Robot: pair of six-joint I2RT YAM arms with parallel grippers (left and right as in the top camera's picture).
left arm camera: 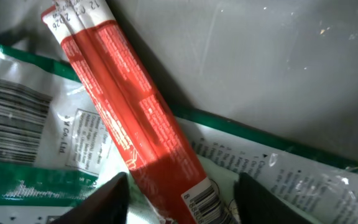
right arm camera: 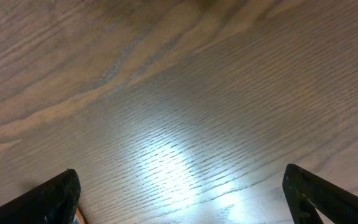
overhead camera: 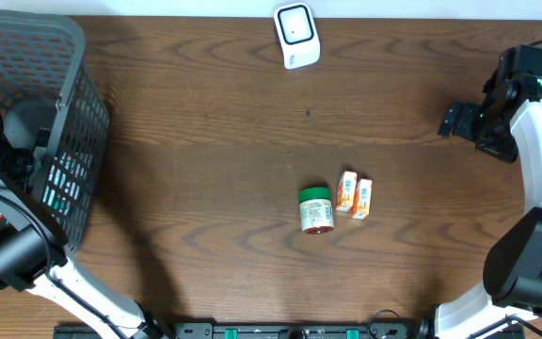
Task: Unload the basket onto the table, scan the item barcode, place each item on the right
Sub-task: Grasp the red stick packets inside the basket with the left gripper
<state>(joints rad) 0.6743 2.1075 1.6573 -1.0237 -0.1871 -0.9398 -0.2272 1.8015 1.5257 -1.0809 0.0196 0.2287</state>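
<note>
In the left wrist view a long red packet (left arm camera: 129, 118) lies slantwise on green-and-white pouches (left arm camera: 23, 130) inside the basket (overhead camera: 75, 141). A small barcode (left arm camera: 207, 202) shows on its lower end. My left gripper (left arm camera: 182, 199) straddles that end, open, with a narrow gap on each side of the packet. The white scanner (overhead camera: 296, 36) sits at the table's far edge. My right gripper (right arm camera: 185, 199) hovers wide open over bare wood at the right side (overhead camera: 461, 121), with nothing between its fingers.
A green-lidded jar (overhead camera: 316, 210) lies on its side mid-table beside two small orange boxes (overhead camera: 347, 192) (overhead camera: 362, 199). The dark mesh basket fills the left edge and partly hides my left gripper from above. Another pouch (left arm camera: 303, 180) lies to the packet's right.
</note>
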